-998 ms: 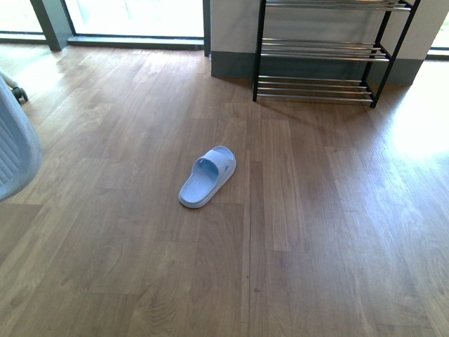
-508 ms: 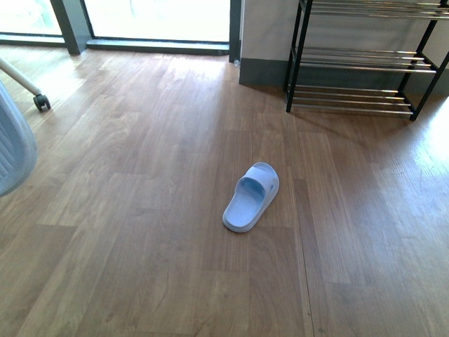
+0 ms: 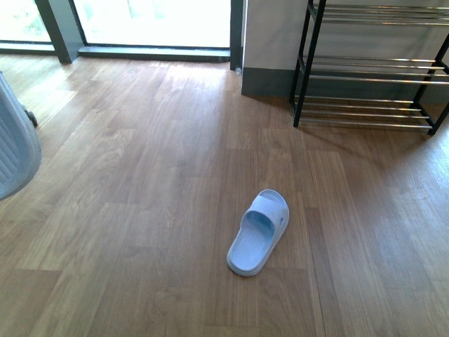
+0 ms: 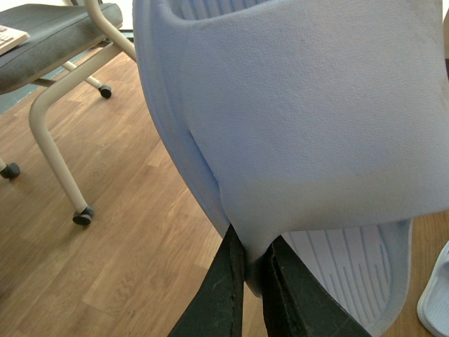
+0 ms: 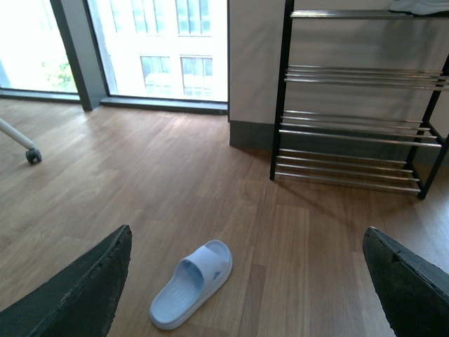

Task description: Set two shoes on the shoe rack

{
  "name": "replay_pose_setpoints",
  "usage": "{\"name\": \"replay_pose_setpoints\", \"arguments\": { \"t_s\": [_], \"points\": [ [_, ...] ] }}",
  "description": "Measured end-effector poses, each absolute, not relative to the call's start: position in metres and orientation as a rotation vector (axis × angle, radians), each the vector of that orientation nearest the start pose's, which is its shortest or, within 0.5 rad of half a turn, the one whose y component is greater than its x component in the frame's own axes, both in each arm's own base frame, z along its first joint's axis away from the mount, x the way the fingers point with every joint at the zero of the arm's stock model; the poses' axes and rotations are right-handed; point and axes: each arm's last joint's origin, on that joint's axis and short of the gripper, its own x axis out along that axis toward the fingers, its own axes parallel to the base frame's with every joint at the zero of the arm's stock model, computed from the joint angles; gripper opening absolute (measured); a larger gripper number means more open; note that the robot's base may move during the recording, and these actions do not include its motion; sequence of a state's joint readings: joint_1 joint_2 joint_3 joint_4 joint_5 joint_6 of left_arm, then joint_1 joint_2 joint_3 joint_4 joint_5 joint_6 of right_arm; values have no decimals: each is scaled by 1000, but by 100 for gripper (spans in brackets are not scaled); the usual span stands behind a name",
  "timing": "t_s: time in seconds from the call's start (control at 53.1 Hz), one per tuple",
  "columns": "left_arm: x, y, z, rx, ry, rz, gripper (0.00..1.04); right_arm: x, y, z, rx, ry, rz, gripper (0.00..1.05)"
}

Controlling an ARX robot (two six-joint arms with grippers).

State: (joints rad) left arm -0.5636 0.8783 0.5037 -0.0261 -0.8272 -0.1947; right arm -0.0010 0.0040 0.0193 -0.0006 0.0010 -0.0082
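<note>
Indoors: wood floor (image 3: 140, 210), windows (image 3: 154, 21); left gripper (image 4: 254, 247) clamps slide (image 4: 309, 119), right gripper (image 5: 247, 239) spread wide.

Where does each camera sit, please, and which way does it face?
Front view: on the body, looking down at the floor slide and shoe rack; no arm shows, only the held slide at the left.
Left wrist view: on that wrist, close on the left claw pinching the held slide; chair behind.
Right wrist view: on that wrist, looking past the open right claw toward the shoe rack.
Front and right wrist views share the floor slide and shoe rack.
</note>
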Motion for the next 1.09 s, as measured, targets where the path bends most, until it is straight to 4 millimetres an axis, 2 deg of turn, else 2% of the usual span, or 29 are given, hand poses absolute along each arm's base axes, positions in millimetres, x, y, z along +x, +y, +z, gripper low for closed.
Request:
{"name": "replay_pose_setpoints", "arguments": {
  "t_s": [0.941,1.036,1.092],
  "points": [
    [165,-79,239,66,281,293,3,97,0,170,-7,-14,-1,96],
    [165,-79,239,66,281,294,3,102,-1,162,34,159,149,96],
    [165,-79,239,66,281,293,3,112,0,155,35,243,156,96]
  ]
}}
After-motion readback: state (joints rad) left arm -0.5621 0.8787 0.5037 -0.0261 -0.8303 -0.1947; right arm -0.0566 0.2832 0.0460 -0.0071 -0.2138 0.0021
